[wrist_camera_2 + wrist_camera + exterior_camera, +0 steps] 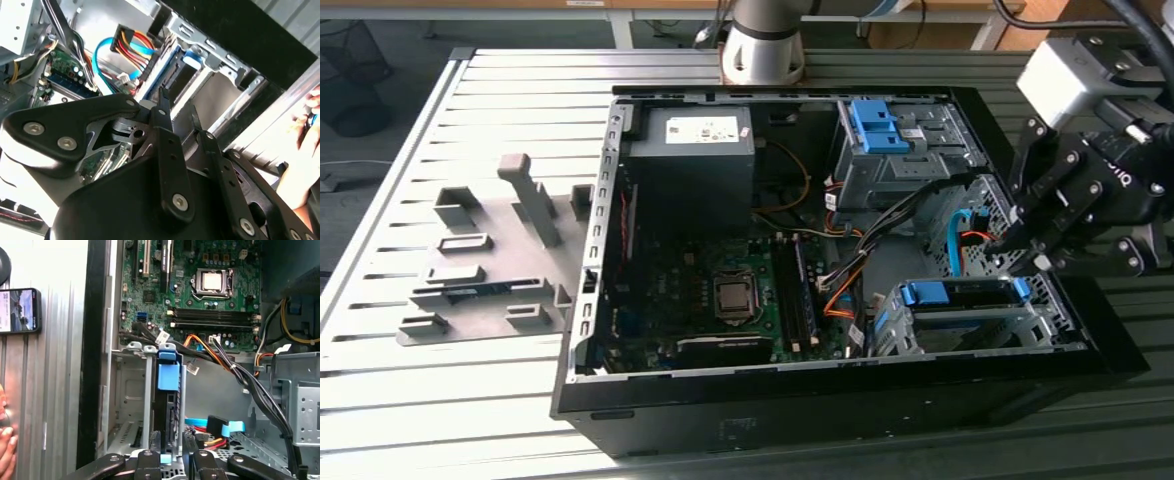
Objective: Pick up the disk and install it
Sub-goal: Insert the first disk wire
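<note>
The disk stands on edge in the drive cage of the open computer case, and the gripper is just over it with its jaws apart, one on either side of the blue rail. I judge the disk stiff, dense and shock-shy (its smooth faces look slippery), so it is best held across the rails. The cage walls hide most of its body, and I cannot tell whether the jaws touch it.

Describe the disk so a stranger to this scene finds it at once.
On the slatted table lies an open computer case. In its near corner on the exterior view's right is a cage holding the disk. It is a dark drive capped in blue beside the claw; the other blue bracket sits farther back.
</note>
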`<state>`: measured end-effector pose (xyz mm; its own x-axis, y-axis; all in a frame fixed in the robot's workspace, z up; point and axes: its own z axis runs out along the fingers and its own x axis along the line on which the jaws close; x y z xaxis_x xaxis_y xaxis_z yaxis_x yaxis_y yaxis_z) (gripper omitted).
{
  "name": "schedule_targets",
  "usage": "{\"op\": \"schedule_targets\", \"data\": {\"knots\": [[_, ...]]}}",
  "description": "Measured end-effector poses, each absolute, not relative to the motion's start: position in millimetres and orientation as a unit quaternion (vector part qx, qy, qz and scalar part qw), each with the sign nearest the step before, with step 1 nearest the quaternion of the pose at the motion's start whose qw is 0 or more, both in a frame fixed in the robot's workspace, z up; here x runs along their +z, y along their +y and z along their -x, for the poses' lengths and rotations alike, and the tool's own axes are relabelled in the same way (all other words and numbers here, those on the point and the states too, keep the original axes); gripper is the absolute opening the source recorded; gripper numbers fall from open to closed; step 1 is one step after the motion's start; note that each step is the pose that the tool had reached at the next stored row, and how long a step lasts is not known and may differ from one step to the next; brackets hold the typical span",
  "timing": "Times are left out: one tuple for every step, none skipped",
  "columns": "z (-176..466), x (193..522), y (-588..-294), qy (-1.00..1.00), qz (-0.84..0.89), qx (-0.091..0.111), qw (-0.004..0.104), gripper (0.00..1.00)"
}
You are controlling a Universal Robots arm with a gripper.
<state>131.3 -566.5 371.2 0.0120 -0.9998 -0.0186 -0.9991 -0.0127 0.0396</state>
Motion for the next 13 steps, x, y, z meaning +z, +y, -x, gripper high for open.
{"op": "schedule_targets", "data": {"knots": [[-131.8,370.5,-564.3,-0.703,-0.711,-0.021,0.008,0.31],[-133.0,370.0,-561.5,-0.703,-0.711,-0.021,0.008,0.31],[-134.5,369.4,-559.1,-0.703,-0.711,-0.021,0.008,0.31],[-136.1,368.6,-557.1,-0.703,-0.711,-0.021,0.008,0.31],[-137.8,367.7,-554.8,-0.703,-0.711,-0.021,0.008,0.31],[-139.3,366.9,-552.7,-0.703,-0.711,-0.021,0.008,0.31],[-140.4,366.0,-550.7,-0.703,-0.711,-0.021,0.008,0.31],[-140.9,365.1,-548.6,-0.703,-0.711,-0.021,0.008,0.31],[-141.0,364.3,-547.0,-0.703,-0.711,-0.021,0.008,0.31],[-141.1,363.6,-545.8,-0.703,-0.711,-0.021,0.008,0.31],[-141.1,362.9,-544.5,-0.703,-0.711,-0.021,0.008,0.31],[-141.2,362.1,-543.5,-0.703,-0.711,-0.021,0.008,0.31],[-141.3,361.2,-542.6,-0.703,-0.711,-0.021,0.008,0.31]]}}
